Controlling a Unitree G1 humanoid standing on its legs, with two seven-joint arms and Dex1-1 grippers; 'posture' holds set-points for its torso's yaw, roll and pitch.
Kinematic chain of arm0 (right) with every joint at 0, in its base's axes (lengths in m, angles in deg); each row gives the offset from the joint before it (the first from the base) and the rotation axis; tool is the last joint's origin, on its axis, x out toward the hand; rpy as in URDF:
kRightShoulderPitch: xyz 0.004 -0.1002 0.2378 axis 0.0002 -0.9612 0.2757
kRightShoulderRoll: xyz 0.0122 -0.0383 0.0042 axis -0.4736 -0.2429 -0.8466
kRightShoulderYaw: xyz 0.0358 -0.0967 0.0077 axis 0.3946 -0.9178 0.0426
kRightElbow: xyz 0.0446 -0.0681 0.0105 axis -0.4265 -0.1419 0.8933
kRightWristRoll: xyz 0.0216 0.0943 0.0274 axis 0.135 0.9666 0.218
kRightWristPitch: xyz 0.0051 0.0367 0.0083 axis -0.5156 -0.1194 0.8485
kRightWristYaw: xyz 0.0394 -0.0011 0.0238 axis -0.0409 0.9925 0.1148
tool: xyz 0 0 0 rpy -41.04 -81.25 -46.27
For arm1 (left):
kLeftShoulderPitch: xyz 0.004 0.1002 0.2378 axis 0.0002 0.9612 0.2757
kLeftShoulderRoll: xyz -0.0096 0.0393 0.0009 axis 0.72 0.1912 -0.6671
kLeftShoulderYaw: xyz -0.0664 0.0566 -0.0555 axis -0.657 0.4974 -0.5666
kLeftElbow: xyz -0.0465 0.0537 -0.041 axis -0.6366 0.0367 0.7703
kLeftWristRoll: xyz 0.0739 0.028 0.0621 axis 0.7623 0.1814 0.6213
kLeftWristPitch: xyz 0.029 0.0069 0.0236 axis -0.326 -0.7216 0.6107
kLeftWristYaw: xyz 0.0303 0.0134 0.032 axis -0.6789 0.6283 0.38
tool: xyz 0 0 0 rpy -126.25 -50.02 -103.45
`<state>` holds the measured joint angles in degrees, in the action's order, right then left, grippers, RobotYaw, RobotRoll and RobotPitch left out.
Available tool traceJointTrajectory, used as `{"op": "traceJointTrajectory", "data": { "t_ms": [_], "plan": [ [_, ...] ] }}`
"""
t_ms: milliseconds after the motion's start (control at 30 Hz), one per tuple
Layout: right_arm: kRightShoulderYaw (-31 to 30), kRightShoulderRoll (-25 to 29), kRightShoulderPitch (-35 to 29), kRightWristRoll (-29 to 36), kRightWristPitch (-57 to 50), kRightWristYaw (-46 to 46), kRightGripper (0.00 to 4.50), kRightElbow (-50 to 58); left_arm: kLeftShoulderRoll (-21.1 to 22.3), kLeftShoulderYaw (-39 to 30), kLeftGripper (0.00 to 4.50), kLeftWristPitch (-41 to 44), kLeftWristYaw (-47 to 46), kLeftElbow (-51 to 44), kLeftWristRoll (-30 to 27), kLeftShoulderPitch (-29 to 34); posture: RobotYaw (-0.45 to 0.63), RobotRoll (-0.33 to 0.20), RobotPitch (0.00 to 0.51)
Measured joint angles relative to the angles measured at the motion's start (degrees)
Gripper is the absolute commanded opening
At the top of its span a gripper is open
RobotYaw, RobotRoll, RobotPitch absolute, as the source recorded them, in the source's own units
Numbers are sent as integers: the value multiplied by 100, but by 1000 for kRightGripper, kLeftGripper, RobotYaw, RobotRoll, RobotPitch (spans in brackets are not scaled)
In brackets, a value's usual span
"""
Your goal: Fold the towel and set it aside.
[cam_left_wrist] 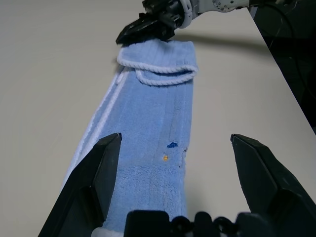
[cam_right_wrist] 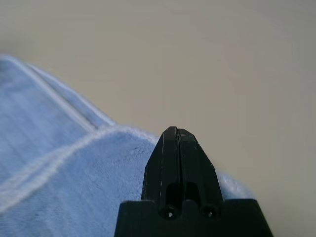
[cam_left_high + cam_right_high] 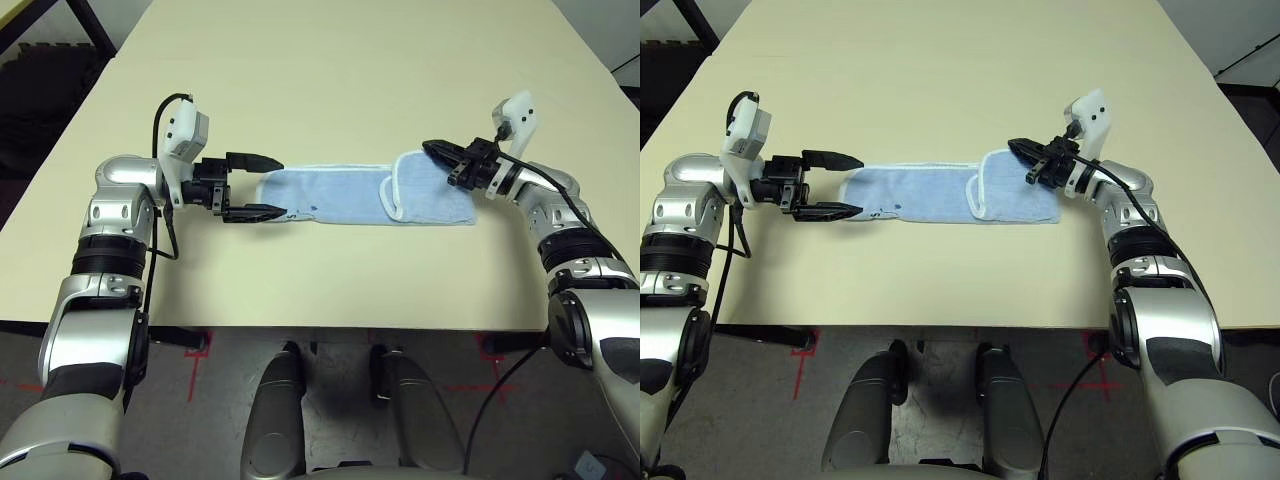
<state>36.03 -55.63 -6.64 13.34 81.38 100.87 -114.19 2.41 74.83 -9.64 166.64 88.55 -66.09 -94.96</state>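
Note:
The light-blue towel (image 3: 340,195) lies flat on the table as a long strip running left to right, with its right end folded back over itself and white edging (image 1: 158,79) showing on the flap. A small blue motif (image 1: 172,145) sits near its left end. My left gripper (image 3: 280,187) is open, its two fingers straddling the towel's left end just above the table. My right gripper (image 3: 430,148) is shut, its tip over the far edge of the folded flap, with nothing between the fingers (image 2: 174,148).
The cream table (image 3: 330,80) stretches bare behind the towel and in a narrower band in front of it, up to the near edge (image 3: 330,325). Dark floor lies beyond the table's left and right edges.

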Motion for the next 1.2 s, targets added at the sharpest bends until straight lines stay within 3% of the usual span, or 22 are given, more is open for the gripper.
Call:
{"op": "traceJointTrajectory", "data": {
  "t_ms": [267,400,600,867,1200],
  "plan": [
    [-58,-69,-53,-150,-124,-403,14,22,6,0,4500,6,0,0,1,0,10,0,235],
    [158,-100,-139,112,-56,-213,14,114,7,0,4500,6,-5,0,2,0,10,0,234],
    [507,303,-459,929,524,1424,14,1214,6,-1,4500,6,-50,-19,0,20,-1,0,227],
    [338,1161,-1250,1176,543,3065,14,1990,4,-6,4500,8,-69,-103,-1,162,-11,0,220],
    [212,1632,-1529,933,874,3625,14,1766,-3,-6,4500,108,-72,-223,-2,215,-10,0,214]
  ]
}}
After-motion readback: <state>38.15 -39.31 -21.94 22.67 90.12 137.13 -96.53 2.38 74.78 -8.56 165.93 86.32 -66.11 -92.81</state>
